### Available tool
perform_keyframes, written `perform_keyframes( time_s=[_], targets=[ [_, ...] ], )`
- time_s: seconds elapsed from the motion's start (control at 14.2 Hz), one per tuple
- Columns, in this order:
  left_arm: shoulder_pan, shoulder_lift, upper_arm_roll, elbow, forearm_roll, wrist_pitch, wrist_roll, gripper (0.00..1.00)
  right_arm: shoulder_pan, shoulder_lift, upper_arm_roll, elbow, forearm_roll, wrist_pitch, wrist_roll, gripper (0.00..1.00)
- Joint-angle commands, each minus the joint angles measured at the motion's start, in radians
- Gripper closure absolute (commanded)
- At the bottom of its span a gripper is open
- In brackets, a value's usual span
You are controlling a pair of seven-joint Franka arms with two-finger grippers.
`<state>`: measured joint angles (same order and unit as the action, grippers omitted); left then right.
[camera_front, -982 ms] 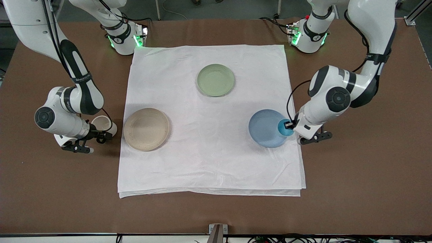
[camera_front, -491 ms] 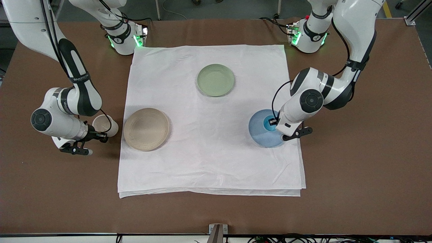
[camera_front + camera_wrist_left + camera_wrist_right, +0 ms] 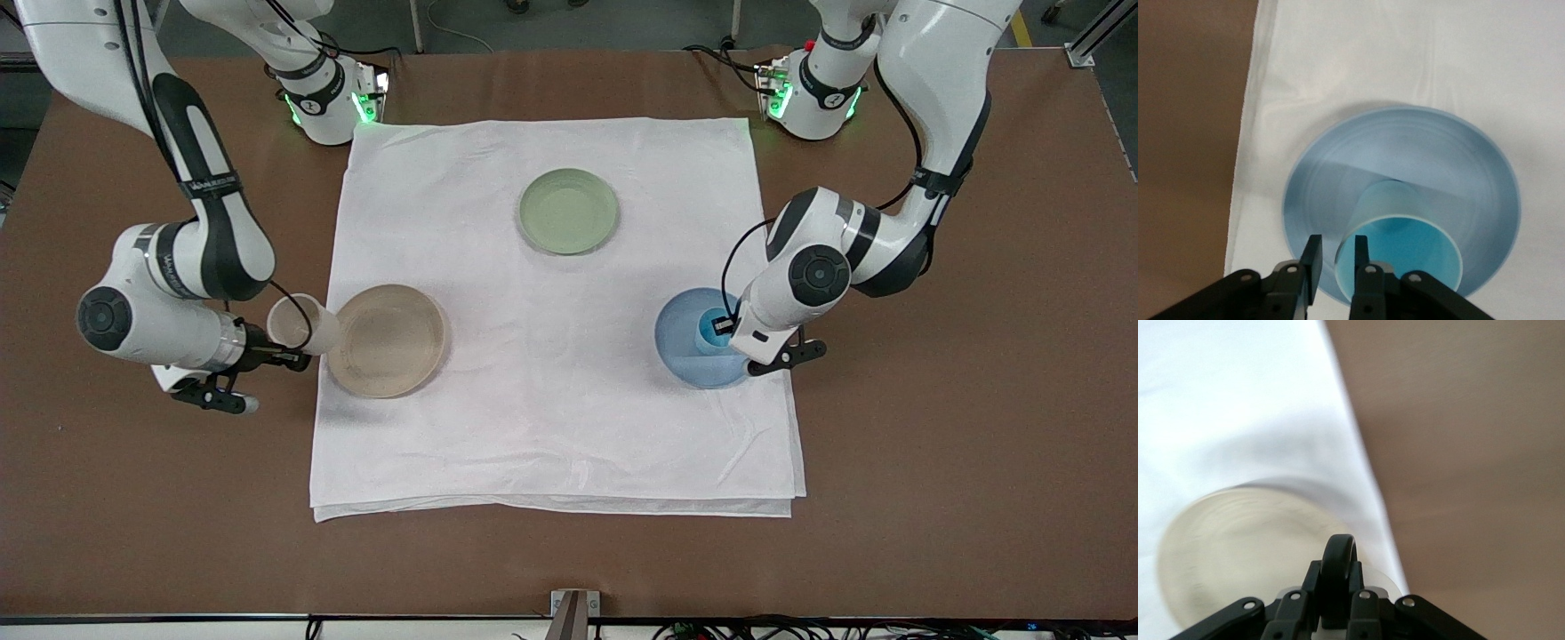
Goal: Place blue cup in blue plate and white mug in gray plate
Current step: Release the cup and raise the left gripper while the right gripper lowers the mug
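We judge both vessels light and rigid: left gripper [image 3: 1336,267] pinches the small light-blue tapered cup's [image 3: 1401,240] rim over the round matte blue plate [image 3: 1338,180] at lower centre; right gripper [image 3: 1336,603] clamps the cream mug's [image 3: 298,322] rim.

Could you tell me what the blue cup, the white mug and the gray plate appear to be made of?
Blue cup: probably plastic, with a thin rim and an even, matte light-blue wall. White mug: cream body of matte plastic or ceramic, hard to say which. Gray plate: likely matte plastic or melamine, beige with faint concentric rings and no glare.
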<state>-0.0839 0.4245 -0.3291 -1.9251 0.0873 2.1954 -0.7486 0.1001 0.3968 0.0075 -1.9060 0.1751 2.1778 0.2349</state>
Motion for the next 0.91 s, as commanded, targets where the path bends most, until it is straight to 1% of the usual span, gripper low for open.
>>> perform_keyframes(
  time_s=[0.0,0.07,0.14,0.21,0.28,0.35,0.42,0.49,0.56,0.7,0.77,0.84],
  targets=[
    [0.030,-0.076,0.002,0.052,0.022,-0.045,0.004,0.00,0.082,-0.033,-0.004,-0.145,0.060,0.162,0.035,1.00],
    [0.048,-0.098,0.004,0.096,0.022,-0.084,0.043,0.00,0.090,-0.029,-0.003,-0.177,0.061,0.219,0.035,1.00],
    [0.077,-0.113,0.002,0.153,0.022,-0.132,0.063,0.00,0.095,-0.026,-0.003,-0.186,0.061,0.247,0.035,0.99],
    [0.104,-0.127,0.002,0.222,0.023,-0.208,0.084,0.00,0.102,-0.021,-0.003,-0.186,0.061,0.252,0.035,0.94],
    [0.122,-0.136,0.002,0.291,0.028,-0.288,0.134,0.00,0.101,-0.019,-0.004,-0.179,0.061,0.243,0.035,0.64],
    [0.139,-0.141,0.004,0.367,0.028,-0.377,0.211,0.00,0.099,-0.019,-0.004,-0.173,0.060,0.241,0.035,0.01],
    [0.154,-0.144,0.004,0.427,0.028,-0.460,0.277,0.00,0.098,-0.019,-0.004,-0.153,0.060,0.237,0.032,0.00],
    [0.174,-0.150,0.002,0.483,0.026,-0.541,0.347,0.00,0.095,-0.019,-0.006,-0.121,0.060,0.193,0.031,0.00],
    [0.202,-0.161,-0.001,0.512,0.026,-0.584,0.392,0.00,0.093,-0.022,-0.009,-0.081,0.058,0.124,0.029,0.00],
    [0.211,-0.232,0.013,0.511,0.014,-0.602,0.474,0.00,0.081,-0.033,-0.014,0.017,0.046,-0.028,0.027,0.00],
    [0.198,-0.272,0.045,0.505,0.012,-0.627,0.515,0.00,0.067,-0.039,-0.015,0.057,0.044,-0.080,0.020,0.00],
    [0.179,-0.297,0.073,0.505,0.011,-0.654,0.544,0.00,0.055,-0.052,-0.018,0.096,0.023,-0.129,0.011,0.00]
  ],
)
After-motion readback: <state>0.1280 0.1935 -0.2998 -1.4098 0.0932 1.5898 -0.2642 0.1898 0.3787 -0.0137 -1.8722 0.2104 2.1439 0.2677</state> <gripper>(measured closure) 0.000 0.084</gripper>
